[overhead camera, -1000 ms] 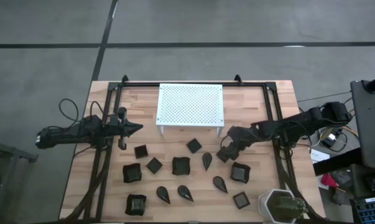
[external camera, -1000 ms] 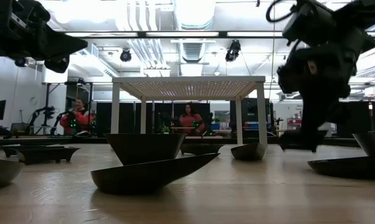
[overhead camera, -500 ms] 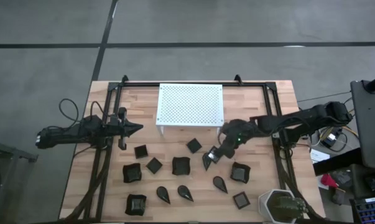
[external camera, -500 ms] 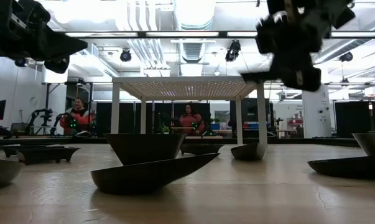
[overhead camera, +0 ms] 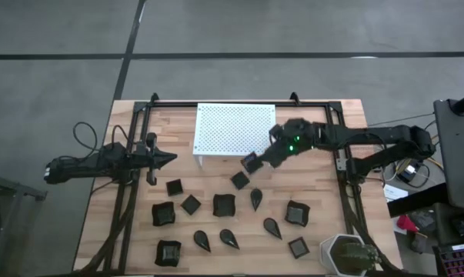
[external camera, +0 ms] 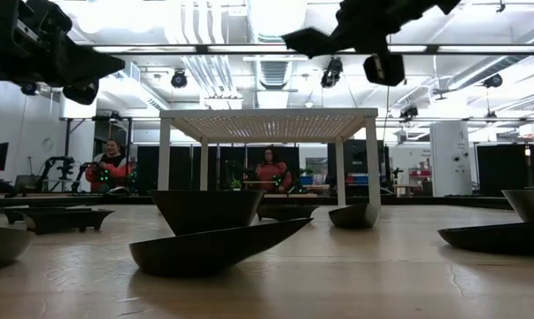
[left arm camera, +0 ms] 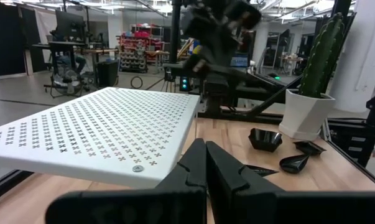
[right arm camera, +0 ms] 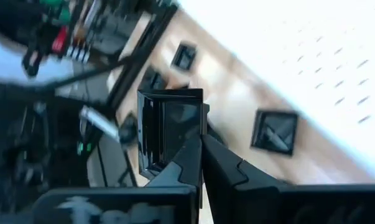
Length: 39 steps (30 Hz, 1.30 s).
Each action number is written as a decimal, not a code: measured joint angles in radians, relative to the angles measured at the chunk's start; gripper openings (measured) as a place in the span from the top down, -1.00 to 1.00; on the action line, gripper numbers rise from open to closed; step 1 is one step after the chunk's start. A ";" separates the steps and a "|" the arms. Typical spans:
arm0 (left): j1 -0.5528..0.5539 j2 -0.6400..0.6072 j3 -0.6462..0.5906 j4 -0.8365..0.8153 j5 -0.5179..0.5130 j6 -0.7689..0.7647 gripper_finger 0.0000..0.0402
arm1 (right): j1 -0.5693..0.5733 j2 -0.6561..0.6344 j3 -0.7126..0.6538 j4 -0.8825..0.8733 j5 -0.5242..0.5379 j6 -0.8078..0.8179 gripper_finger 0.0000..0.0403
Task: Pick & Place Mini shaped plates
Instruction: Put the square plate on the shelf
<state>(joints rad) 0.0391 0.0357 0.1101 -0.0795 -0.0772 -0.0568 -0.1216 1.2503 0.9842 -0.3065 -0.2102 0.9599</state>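
The right arm reaches in high across the desk (overhead camera: 308, 231), its right claw (overhead camera: 256, 160) pinched on the rim of a small square plate (overhead camera: 251, 161) held in the air at the front right corner of the white perforated stand (overhead camera: 235, 129) — tilted, clear of the wood. The other mini plates (overhead camera: 224, 205) lie scattered in front of the stand. The left arm lies level at the desk's left side, left claw (overhead camera: 168, 159) closed on nothing — pointing toward the stand.
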 joint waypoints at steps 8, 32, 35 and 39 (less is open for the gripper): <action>0.000 0.000 0.000 0.000 0.000 0.000 1.00 | -0.157 0.000 -0.012 -0.003 -0.024 0.082 0.96; 0.000 0.000 0.000 -0.003 0.005 0.000 1.00 | -0.401 0.069 -0.060 0.027 -0.049 0.124 0.96; 0.000 0.000 0.000 -0.007 0.005 0.000 1.00 | -0.404 0.091 -0.060 0.027 -0.053 0.108 0.96; 0.000 0.000 0.000 -0.006 0.004 0.000 1.00 | -0.413 0.109 -0.061 0.047 -0.052 0.104 0.96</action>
<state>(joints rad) 0.0393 0.0357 0.1101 -0.0860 -0.0731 -0.0567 -0.5344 1.3590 0.9234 -0.2592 -0.2627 1.0643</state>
